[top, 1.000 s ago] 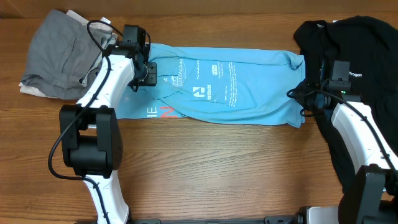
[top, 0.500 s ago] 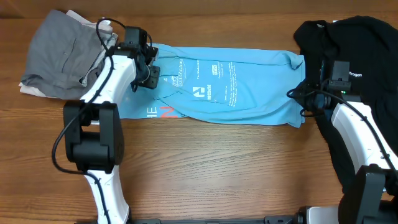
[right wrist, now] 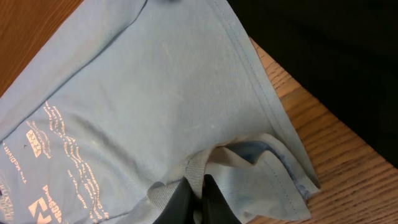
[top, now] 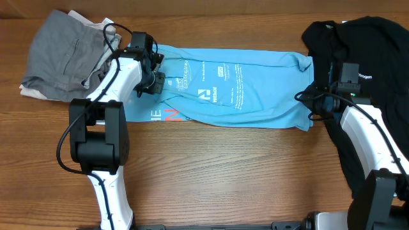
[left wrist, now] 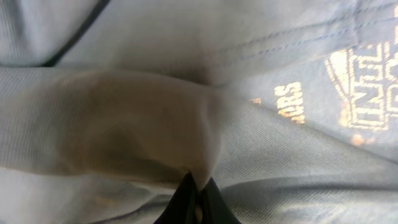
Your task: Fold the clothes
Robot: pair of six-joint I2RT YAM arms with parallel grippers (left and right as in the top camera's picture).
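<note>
The blue shirt lies stretched out along the back of the counter. The left gripper is pinched closed on a fold near the shirt's left end, or so the blurry close view suggests. The right gripper is pinched closed on the bunched edge at the shirt's right end.

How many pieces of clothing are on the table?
3: a gray garment at left, the light blue T-shirt mid-table, a black garment at right. White cloth under the gray may be a fourth.
</note>
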